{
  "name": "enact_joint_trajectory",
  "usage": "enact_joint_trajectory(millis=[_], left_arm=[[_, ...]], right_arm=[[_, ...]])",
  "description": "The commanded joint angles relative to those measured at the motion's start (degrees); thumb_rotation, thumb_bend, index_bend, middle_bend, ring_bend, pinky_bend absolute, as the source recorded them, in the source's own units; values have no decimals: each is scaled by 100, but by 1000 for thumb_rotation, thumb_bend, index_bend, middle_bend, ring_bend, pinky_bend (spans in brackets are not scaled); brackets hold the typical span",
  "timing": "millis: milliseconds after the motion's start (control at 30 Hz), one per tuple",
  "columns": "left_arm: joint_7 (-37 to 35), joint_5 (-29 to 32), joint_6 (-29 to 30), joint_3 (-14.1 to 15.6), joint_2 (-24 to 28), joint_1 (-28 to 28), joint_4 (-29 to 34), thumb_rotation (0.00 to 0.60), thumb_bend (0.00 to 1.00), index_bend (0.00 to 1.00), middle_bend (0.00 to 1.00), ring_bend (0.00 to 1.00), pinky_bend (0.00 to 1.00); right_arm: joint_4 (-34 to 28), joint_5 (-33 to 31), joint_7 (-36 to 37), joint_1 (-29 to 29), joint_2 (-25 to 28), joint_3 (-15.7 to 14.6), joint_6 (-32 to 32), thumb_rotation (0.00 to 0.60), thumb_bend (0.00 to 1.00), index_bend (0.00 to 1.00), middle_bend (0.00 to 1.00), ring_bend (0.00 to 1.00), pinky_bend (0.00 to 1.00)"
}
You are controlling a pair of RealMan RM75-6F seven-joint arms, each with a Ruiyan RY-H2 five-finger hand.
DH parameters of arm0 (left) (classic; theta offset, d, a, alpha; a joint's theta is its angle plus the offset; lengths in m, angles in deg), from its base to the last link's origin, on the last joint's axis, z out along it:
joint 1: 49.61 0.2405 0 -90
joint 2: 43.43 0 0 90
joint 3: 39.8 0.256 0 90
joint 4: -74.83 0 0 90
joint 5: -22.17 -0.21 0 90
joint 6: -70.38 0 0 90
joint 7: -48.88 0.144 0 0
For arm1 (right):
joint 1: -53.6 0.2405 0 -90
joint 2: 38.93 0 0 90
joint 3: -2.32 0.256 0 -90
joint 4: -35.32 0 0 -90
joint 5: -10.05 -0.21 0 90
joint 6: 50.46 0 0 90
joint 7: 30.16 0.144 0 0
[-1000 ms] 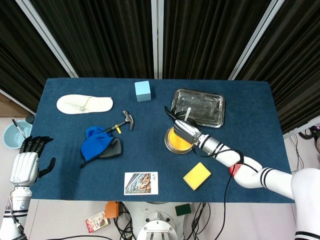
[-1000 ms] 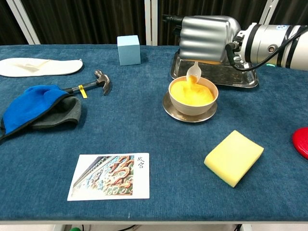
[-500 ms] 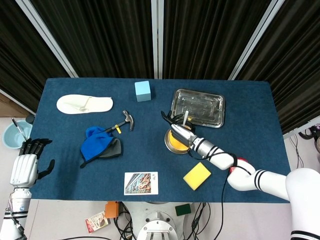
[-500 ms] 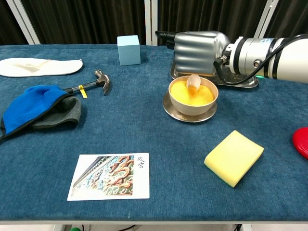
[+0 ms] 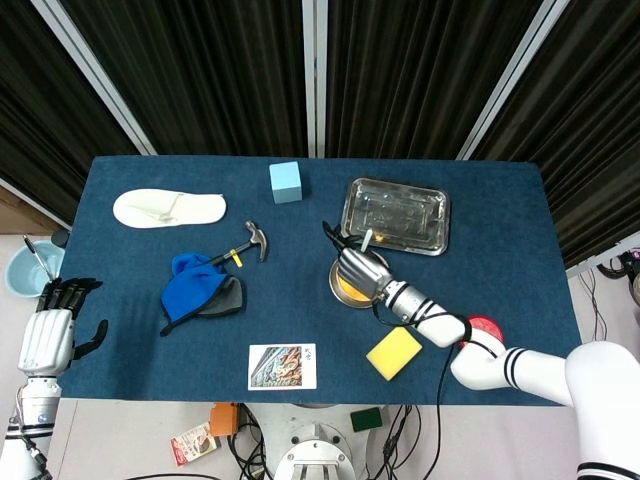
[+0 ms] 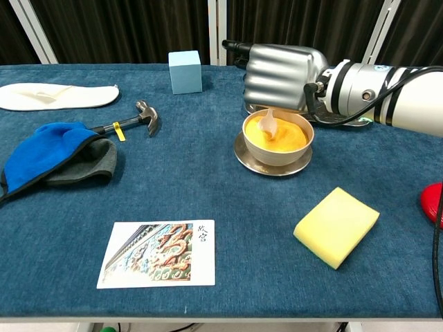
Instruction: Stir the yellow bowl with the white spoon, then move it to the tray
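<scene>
- We see the right robot hand (image 6: 280,77) over the far rim of the yellow bowl, its fingers curled around the handle of the white plastic spoon (image 6: 268,124), which it holds.
- The spoon's scoop dips into the yellow contents at the bowl's left side; in the head view its handle (image 5: 366,238) sticks up past the hand.
- The round yellow bowl (image 6: 278,138) stands on a small silver saucer (image 6: 249,160) on the blue cloth worktop (image 6: 208,187), just near of the tray and not in it.
- The rectangular silver metal tray (image 5: 397,215) lies at the far right of the worktop, touching nothing we can make out.
- Near and right of the bowl lies a yellow rectangular sponge (image 6: 336,226); a red round object (image 6: 433,204) shows at the right edge.
- To the left lie a hammer with a yellow-banded handle (image 6: 133,122), a blue and grey cloth (image 6: 52,159), and a white slipper sole (image 6: 57,96) at the far left.
- A pale blue cube (image 6: 185,71) sits far centre; a picture postcard (image 6: 159,254) lies near centre.
- The left robot hand (image 5: 53,335) hangs off the worktop's near left corner, fingers apart, holding nothing.
</scene>
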Motion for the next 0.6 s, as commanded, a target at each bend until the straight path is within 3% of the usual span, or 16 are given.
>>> enact_joint_trajectory(millis=[33, 233, 600], left_arm=[[21, -10, -1, -10, 6, -11, 25, 600, 348, 232, 193, 143, 84], [154, -32, -46, -19, 45, -56, 133, 600, 348, 232, 193, 143, 83], [421, -42, -53, -61, 194, -105, 439, 600, 350, 232, 193, 143, 84]], right_arm=[[79, -48, 516, -193, -47, 10, 235, 600, 484, 714, 449, 215, 0], [275, -1, 1342, -352, -104, 50, 533, 600, 484, 732, 456, 225, 20], [188, 54, 2172, -603, 134, 155, 989, 600, 484, 735, 456, 225, 27]])
